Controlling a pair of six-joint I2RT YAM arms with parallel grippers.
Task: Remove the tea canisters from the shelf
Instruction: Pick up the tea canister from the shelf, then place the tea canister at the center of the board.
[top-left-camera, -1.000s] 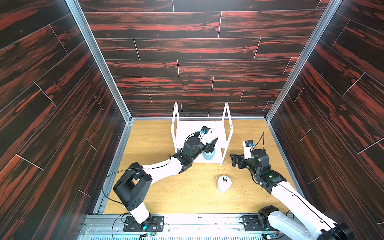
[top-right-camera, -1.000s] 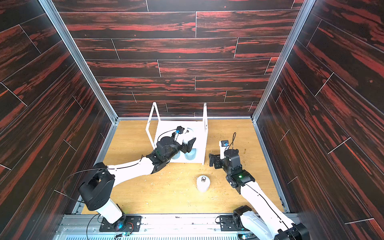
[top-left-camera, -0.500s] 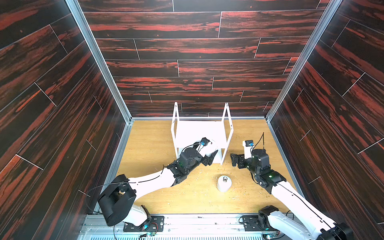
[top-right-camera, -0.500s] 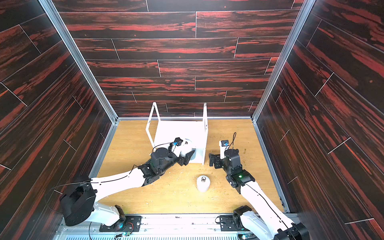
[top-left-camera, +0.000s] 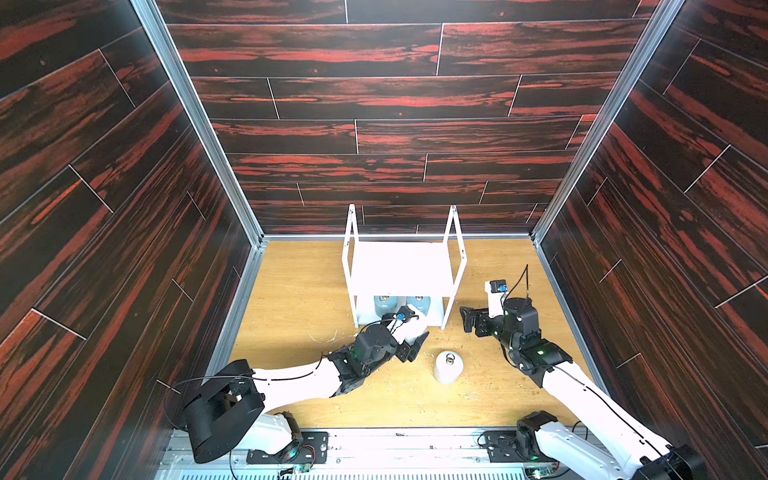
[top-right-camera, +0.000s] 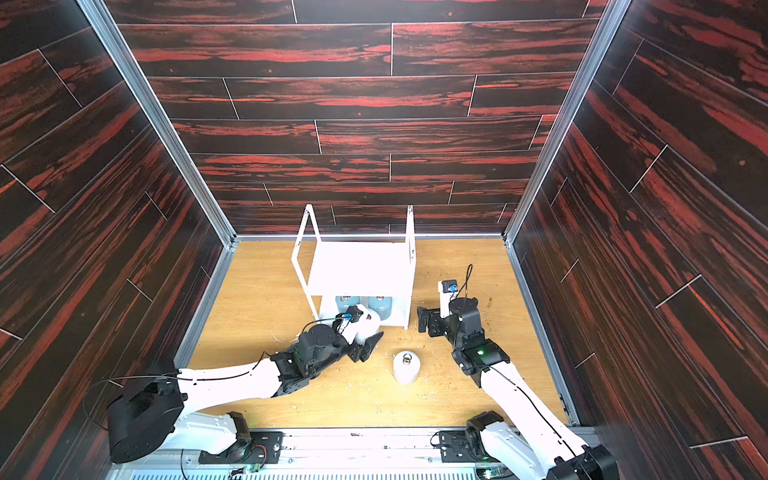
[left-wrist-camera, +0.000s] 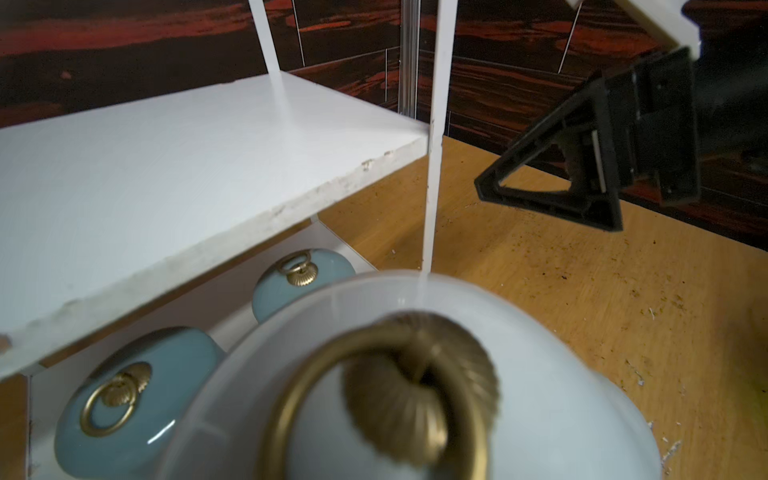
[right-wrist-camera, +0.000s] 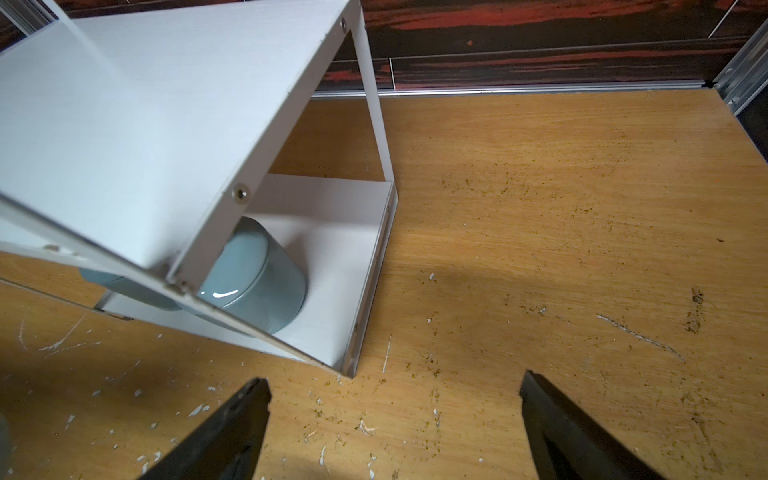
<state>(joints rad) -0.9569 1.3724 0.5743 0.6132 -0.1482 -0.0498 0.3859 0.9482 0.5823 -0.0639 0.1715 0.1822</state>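
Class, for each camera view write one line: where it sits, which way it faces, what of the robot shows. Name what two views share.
Top views: high above the arms' bases, looking down and forward at the shelf; the left arm and right arm show.
Right wrist: on the right arm, looking down at the shelf's corner; the right gripper, jaws open, shows.
Left wrist: on the left arm, facing the shelf over the white canister it holds; the right gripper shows.
Shared: both wrist views show the blue canisters inside the shelf.
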